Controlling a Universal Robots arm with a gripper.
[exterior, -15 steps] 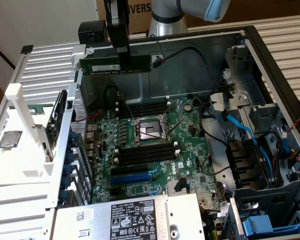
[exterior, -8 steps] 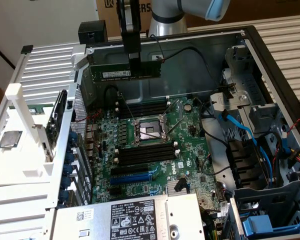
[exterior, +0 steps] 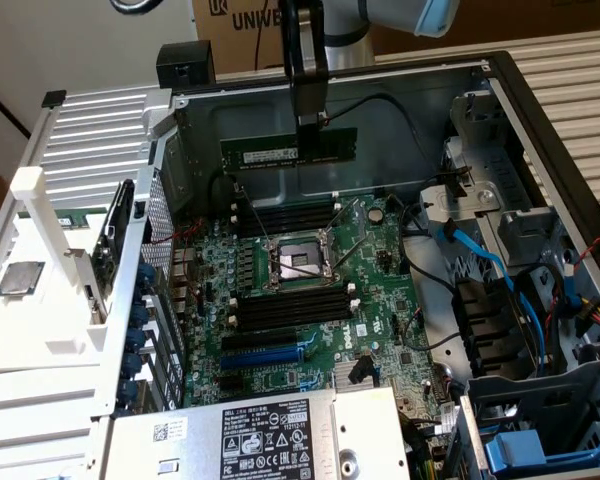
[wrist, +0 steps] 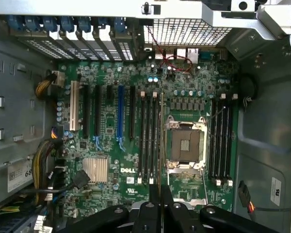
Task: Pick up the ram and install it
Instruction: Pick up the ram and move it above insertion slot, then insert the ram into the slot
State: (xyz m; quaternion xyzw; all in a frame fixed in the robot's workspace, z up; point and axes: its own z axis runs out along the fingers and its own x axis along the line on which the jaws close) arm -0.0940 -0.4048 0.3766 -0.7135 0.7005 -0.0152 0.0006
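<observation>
Above the motherboard (exterior: pixel 380 275) hangs the ram (exterior: pixel 265 153), clear of every part and touching nothing but my gripper (exterior: pixel 311 140). I have it clamped by its top edge, near the middle, so I judge it balanced: the stick sits level, and its contact edge faces down, bare and free. In the wrist view the ram (wrist: pixel 161 145) shows edge-on as 1 thin line running out from my gripper (wrist: pixel 161 201), parallel to the black slots (wrist: pixel 148 141) beside the socket (wrist: pixel 186 145). That lengthwise match is why I hold it turned this way. Around it stands the open case (exterior: pixel 540 120).
</observation>
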